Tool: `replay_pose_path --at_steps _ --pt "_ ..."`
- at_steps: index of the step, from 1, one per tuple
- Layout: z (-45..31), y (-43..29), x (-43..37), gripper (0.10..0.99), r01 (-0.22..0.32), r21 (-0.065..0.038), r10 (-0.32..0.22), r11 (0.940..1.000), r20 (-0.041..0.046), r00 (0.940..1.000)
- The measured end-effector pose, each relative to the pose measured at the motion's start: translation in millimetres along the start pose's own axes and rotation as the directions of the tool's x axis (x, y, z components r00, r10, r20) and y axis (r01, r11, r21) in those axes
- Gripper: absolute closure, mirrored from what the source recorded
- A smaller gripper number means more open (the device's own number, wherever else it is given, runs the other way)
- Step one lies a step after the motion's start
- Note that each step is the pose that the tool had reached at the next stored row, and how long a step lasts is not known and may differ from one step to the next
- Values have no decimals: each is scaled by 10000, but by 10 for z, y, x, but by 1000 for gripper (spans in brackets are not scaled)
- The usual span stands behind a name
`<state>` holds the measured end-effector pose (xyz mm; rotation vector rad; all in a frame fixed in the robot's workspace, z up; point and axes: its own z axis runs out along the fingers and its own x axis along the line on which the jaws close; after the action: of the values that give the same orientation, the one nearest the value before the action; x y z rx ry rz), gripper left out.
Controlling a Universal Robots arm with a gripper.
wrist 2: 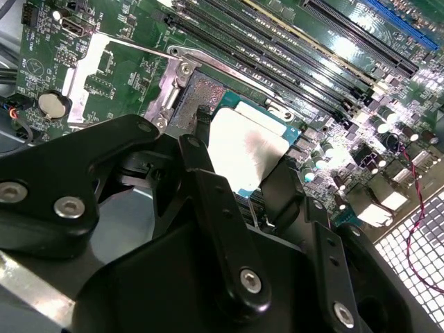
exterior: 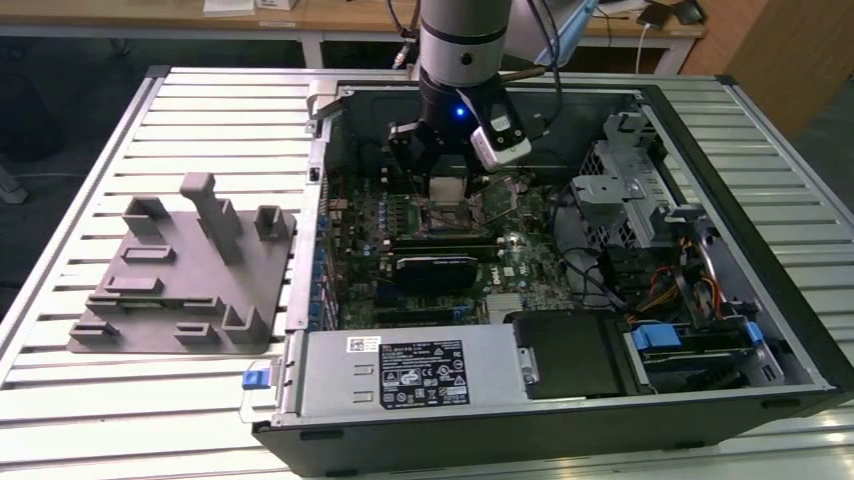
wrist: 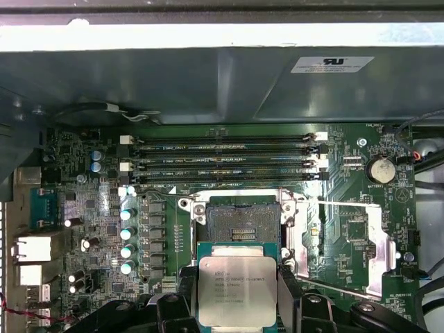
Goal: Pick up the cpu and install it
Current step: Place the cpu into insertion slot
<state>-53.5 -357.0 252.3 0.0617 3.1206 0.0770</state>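
I get even light on the slatted table (exterior: 80, 400), but the computer case (exterior: 534, 440) interior sits in shade. In the second wrist view glare whitens the cpu (wrist 2: 243, 149) lid and nearby motherboard capacitors (wrist 2: 331, 154); in the first wrist view a bright band washes out the case rim (wrist: 222, 35).

The hand (exterior: 450, 172) holds the cpu (exterior: 449, 190) over the motherboard (exterior: 350, 262) — case (exterior: 767, 250) open

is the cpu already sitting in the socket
No, in the first wrist view the gripper holds the cpu and the socket lies bare.
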Motion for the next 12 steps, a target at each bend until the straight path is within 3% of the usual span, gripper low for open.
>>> replay_pose_path --at_steps 5,9,12 --pt "0 0 0 545 -18 20 18 10000 1 10000" --pt "0 0 0 545 -642 30 642 9979 32 9979" --pt "1 0 0 545 -1195 38 1195 9928 61 9928"
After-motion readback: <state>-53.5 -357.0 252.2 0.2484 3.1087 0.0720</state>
